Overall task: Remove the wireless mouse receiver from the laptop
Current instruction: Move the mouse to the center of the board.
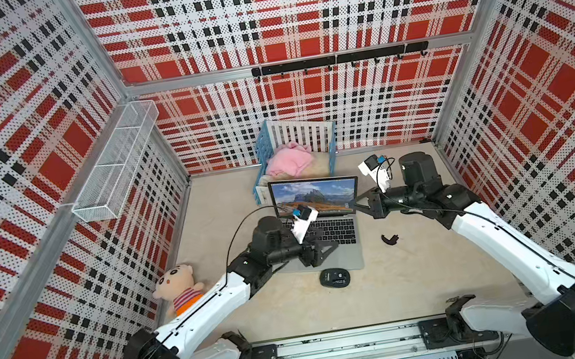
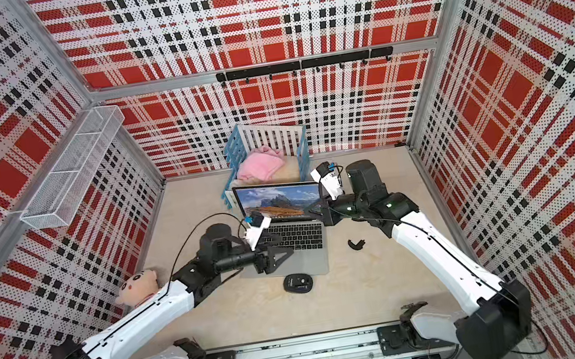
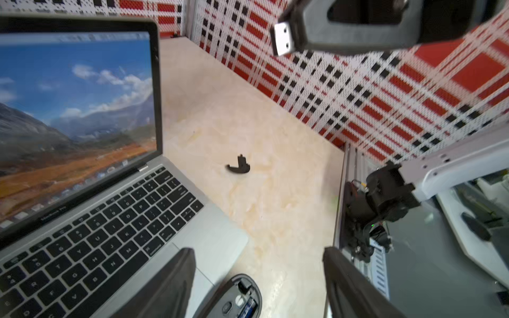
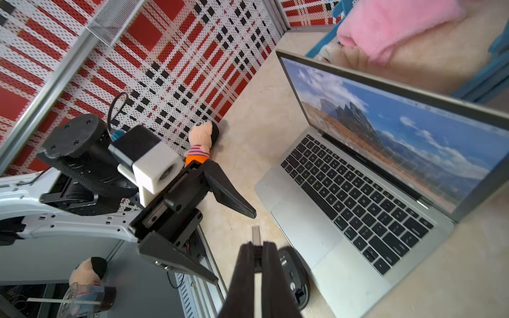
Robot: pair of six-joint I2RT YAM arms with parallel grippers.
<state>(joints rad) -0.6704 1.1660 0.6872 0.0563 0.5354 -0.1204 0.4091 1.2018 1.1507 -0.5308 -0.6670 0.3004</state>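
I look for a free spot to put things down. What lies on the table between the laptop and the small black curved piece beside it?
Nothing: the table between laptop and curved piece is bare, seen in the left wrist view.

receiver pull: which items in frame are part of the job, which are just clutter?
Job:
- wireless mouse receiver, out of the port, pinched in the right gripper
- laptop, open
- left gripper, open, over the laptop's near side

Clutter:
- black mouse, underside up
- small black curved piece
- plush doll
- pink cloth in the blue-and-white crate
- wire basket
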